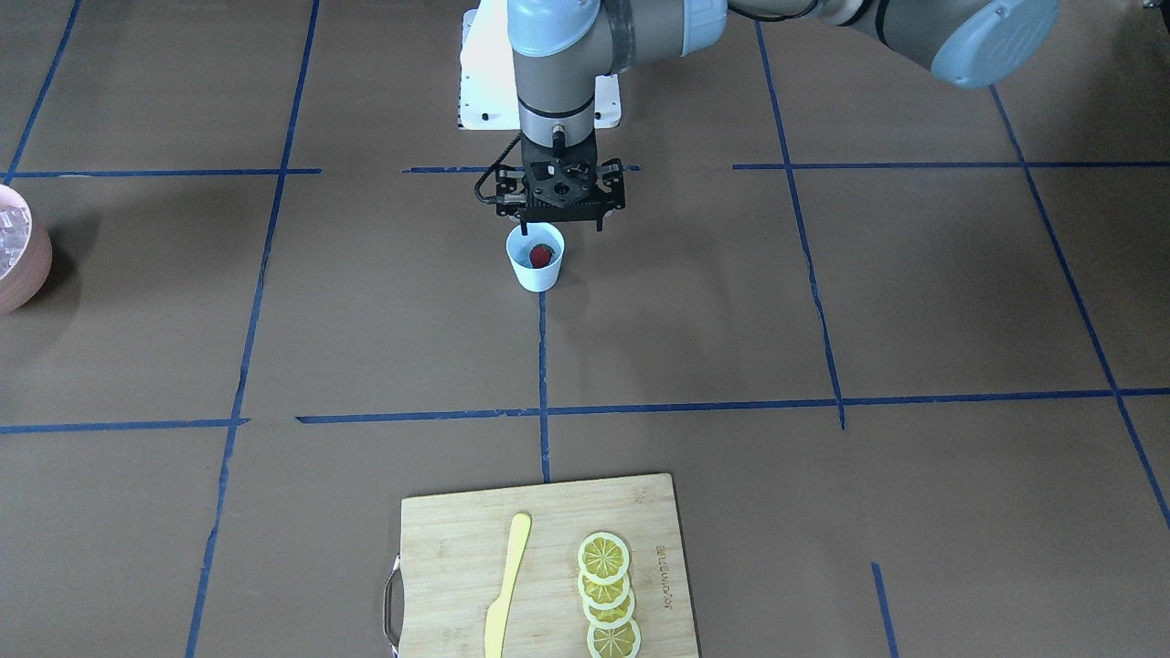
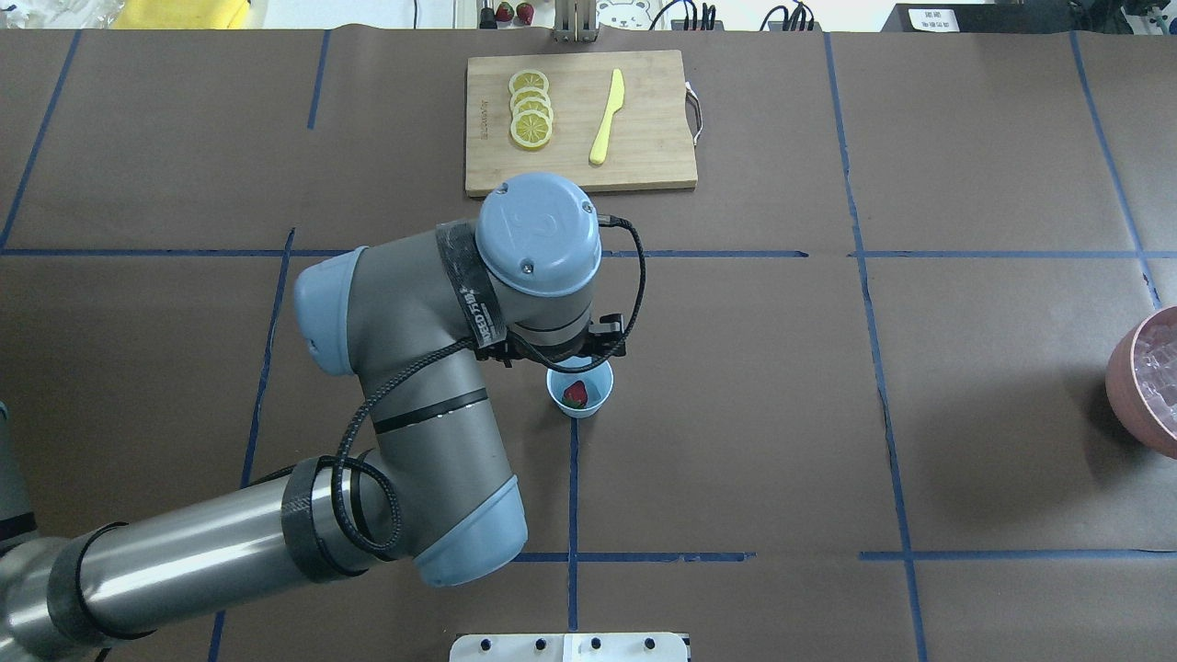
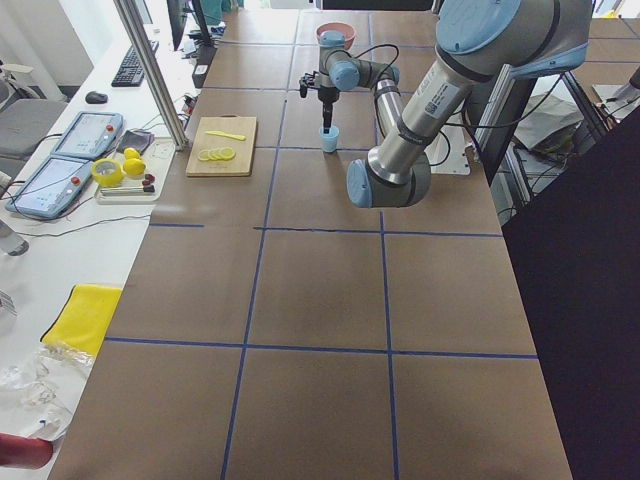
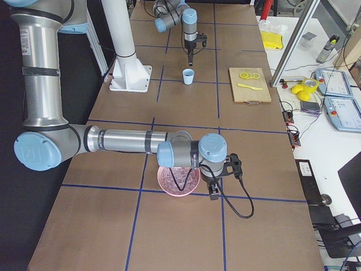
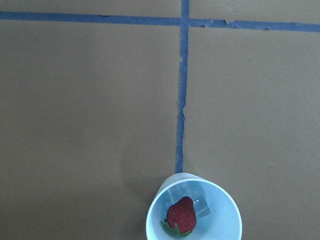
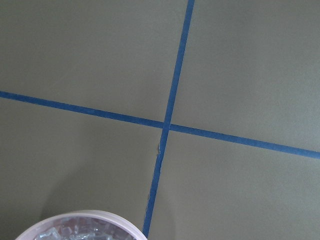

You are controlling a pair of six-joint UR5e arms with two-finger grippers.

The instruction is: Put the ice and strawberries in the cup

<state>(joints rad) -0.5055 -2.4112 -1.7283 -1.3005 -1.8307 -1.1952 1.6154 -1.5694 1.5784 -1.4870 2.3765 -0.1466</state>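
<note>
The light blue cup [image 1: 537, 274] stands upright near the table's middle; it also shows in the overhead view [image 2: 599, 386] and the left wrist view [image 5: 225, 220]. The red strawberry [image 5: 181, 215] lies inside it, on clear ice cubes [image 5: 199, 206]. My left gripper [image 1: 560, 228] hangs just above the cup's rim, open and empty. More ice [image 2: 1163, 368] fills the pinkish bowl [image 2: 1126, 377] at the table's end. My right gripper [image 4: 214, 191] hovers at that bowl's edge [image 4: 169, 186]; I cannot tell whether it is open or shut.
A wooden cutting board [image 2: 644, 138] with lemon slices [image 2: 531, 110] and a yellow knife [image 2: 607, 115] lies at the far side. The left arm's elbow [image 2: 432, 414] hangs over the table beside the cup. The white base plate [image 1: 480, 82] sits behind the cup.
</note>
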